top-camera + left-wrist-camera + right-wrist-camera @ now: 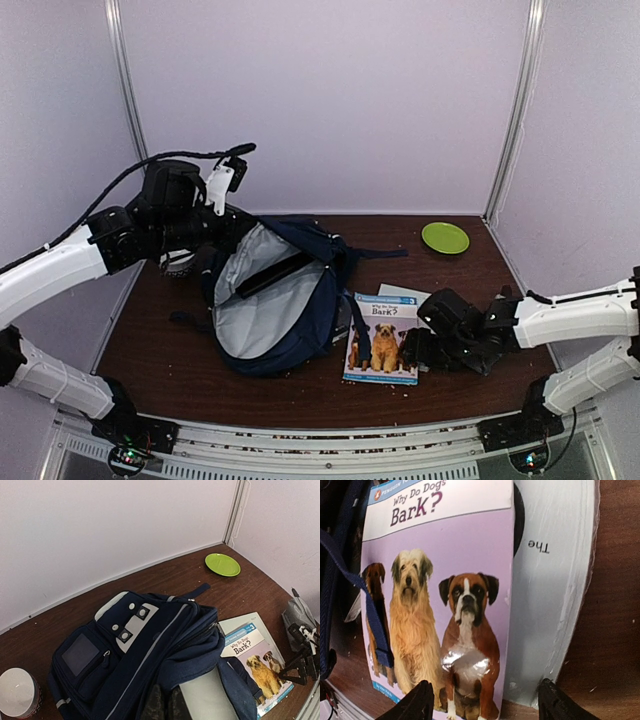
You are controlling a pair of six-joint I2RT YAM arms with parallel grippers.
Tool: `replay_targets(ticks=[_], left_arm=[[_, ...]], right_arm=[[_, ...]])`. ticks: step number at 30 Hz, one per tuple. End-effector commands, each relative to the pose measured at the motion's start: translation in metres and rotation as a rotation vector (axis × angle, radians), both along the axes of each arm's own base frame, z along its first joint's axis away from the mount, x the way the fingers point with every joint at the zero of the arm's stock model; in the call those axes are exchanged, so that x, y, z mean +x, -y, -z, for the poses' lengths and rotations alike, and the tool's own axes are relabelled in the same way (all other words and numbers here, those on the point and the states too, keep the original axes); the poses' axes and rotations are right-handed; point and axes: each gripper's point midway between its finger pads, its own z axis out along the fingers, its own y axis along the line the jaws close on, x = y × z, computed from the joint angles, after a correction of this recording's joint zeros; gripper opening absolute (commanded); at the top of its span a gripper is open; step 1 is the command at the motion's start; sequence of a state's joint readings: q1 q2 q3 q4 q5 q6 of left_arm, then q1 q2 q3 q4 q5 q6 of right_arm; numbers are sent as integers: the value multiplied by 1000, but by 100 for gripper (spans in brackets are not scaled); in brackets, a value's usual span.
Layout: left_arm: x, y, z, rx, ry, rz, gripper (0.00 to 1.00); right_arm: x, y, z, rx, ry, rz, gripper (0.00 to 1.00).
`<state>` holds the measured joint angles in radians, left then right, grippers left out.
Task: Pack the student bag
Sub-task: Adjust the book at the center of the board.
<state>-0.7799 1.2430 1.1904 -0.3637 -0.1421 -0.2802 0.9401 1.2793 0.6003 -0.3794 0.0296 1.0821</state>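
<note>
The student bag (275, 300) is lying open on the counter (150, 350), with its rim being pinched by the closed left fingers (153, 707). The right fingers (412, 705) are being held apart at the lower edge of the dog book (440, 605). A bag strap (367, 595) is crossing the cover, and a second booklet (555, 590) is lying beneath. Either could be caught and dragged along.

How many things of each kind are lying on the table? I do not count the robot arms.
Bags: 1, the navy student bag
Books: 2, the dog book and a pale book under it
Plates: 1, the green plate
Cups: 1, the white cup
Pouches: 1, the grey pouch
Total: 6
</note>
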Motion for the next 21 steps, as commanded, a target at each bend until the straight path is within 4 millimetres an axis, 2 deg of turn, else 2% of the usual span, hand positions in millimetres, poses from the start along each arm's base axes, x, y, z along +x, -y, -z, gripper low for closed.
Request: replay_targets(ticks=[1, 4, 8, 16, 21], left_arm=[[6, -4, -31, -85, 99, -33, 0], [6, -3, -30, -91, 95, -28, 0], [4, -3, -31, -103, 90, -23, 0], [0, -6, -26, -119, 82, -23, 0], [-2, -6, -25, -127, 76, -22, 0]], right_arm=[[-30, -12, 8, 138, -93, -12, 72], [-38, -22, 7, 232, -113, -1, 73], [-48, -21, 11, 279, -138, 23, 73], [-63, 2, 7, 279, -121, 85, 75], [-58, -14, 8, 380, -116, 105, 75]])
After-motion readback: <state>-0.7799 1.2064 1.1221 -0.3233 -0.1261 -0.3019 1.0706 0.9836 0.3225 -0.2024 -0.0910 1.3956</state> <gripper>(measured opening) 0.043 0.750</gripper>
